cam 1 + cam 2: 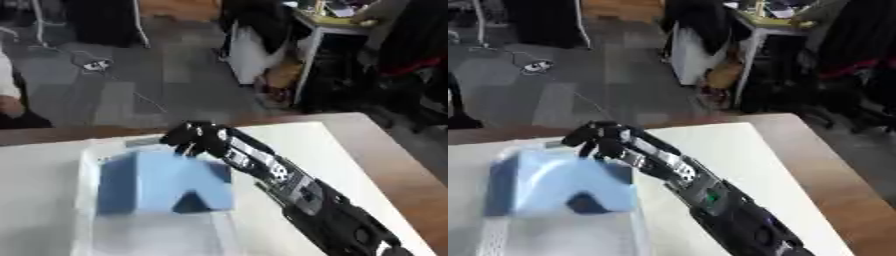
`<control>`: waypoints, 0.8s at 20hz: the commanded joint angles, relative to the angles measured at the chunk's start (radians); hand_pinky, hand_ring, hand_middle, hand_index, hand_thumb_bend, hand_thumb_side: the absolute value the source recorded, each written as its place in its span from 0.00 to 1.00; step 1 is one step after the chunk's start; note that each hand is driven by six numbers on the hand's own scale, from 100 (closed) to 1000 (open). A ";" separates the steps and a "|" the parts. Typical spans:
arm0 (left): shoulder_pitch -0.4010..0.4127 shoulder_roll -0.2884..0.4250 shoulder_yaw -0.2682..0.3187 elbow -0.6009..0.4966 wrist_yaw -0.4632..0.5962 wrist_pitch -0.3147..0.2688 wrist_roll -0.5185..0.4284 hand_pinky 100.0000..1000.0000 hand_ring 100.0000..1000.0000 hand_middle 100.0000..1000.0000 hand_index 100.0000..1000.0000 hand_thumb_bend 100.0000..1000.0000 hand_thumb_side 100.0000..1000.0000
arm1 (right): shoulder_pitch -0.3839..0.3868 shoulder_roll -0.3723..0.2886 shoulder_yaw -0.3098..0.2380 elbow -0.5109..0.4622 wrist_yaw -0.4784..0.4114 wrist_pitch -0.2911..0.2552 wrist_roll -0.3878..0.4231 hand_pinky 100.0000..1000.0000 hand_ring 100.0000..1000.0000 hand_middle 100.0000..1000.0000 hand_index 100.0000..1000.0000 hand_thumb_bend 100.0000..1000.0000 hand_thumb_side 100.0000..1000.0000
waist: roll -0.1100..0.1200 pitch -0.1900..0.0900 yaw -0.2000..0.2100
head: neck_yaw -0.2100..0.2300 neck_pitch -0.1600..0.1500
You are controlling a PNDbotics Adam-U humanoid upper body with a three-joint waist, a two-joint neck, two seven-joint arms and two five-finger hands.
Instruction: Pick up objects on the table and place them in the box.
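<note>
Blue box (162,185) in the air above a white tray (87,170) on the desk (350,150). Black right hand (194,137) over its far top edge, fingers curled down, holding nothing seen.

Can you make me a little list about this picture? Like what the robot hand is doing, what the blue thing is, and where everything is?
Working hand: right hand, reaching in from the lower right
Fingers: curled downward over the far top edge of the blue box
Holding anything: cannot tell
Blue box: light blue, in the air above a shallow white tray
Table: wooden edge, covered with a white sheet
Left hand: not seen
</note>
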 commanded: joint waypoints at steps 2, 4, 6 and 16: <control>-0.023 0.002 0.001 -0.014 -0.007 0.005 -0.008 0.33 0.48 0.61 0.68 0.82 0.82 | -0.022 -0.011 -0.026 -0.014 0.062 -0.005 -0.024 0.53 0.81 0.91 0.97 0.19 1.00 | 0.002 -0.010 0.002 | 0.000 -0.011; -0.025 0.001 0.001 -0.014 -0.008 0.006 -0.009 0.33 0.48 0.61 0.68 0.82 0.82 | -0.022 -0.011 -0.028 -0.017 0.103 -0.008 -0.051 0.55 0.83 0.92 0.97 0.20 1.00 | 0.001 -0.010 0.003 | 0.001 -0.011; -0.025 0.001 0.001 -0.014 -0.008 0.007 -0.010 0.33 0.48 0.61 0.68 0.82 0.82 | -0.019 -0.010 -0.028 -0.018 0.130 -0.009 -0.075 0.55 0.83 0.92 0.97 0.20 1.00 | 0.001 -0.010 0.003 | 0.002 -0.012; -0.010 0.012 0.004 -0.014 -0.013 0.009 -0.011 0.32 0.48 0.61 0.68 0.82 0.82 | 0.046 -0.040 -0.063 -0.016 0.059 -0.020 -0.145 0.43 0.78 0.88 0.94 0.00 1.00 | 0.005 -0.017 -0.010 | -0.007 -0.093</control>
